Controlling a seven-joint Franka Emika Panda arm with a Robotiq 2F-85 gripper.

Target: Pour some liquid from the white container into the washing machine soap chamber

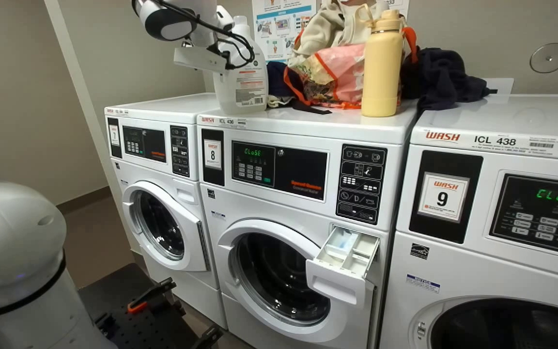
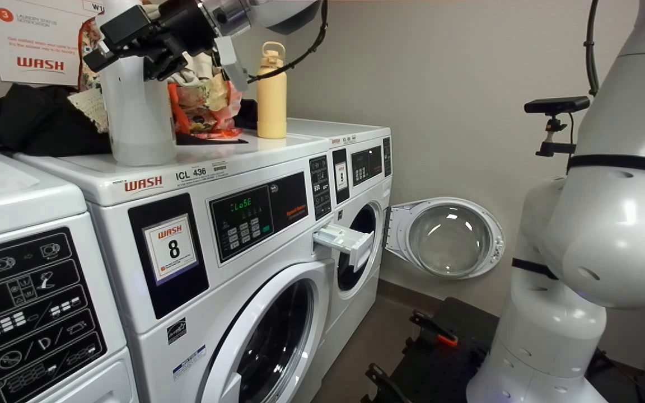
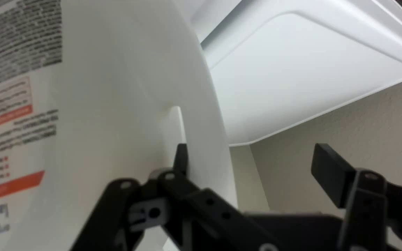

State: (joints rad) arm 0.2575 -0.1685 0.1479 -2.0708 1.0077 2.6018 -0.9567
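The white container [image 1: 251, 89] stands upright on top of the washing machine [image 1: 271, 206] marked 8, and shows in both exterior views [image 2: 142, 126]. In the wrist view the container [image 3: 117, 80] fills the left side, with its label and handle slot. My gripper [image 3: 255, 167] is open around the handle. The left finger's tip is in the handle slot; the other finger stands apart, with a gap to the handle. In an exterior view the gripper [image 2: 129, 61] is at the container's upper part. The soap chamber [image 1: 336, 283] is pulled out of the washer's front, showing divided compartments.
A yellow bottle [image 1: 380, 72] stands on the same washer. A floral bag [image 1: 339, 72] and dark clothes [image 1: 446, 75] lie behind. Washer 9 [image 1: 482, 271] stands alongside. A round washer door [image 2: 448, 238] hangs open. The black robot base table [image 1: 148, 310] is in front.
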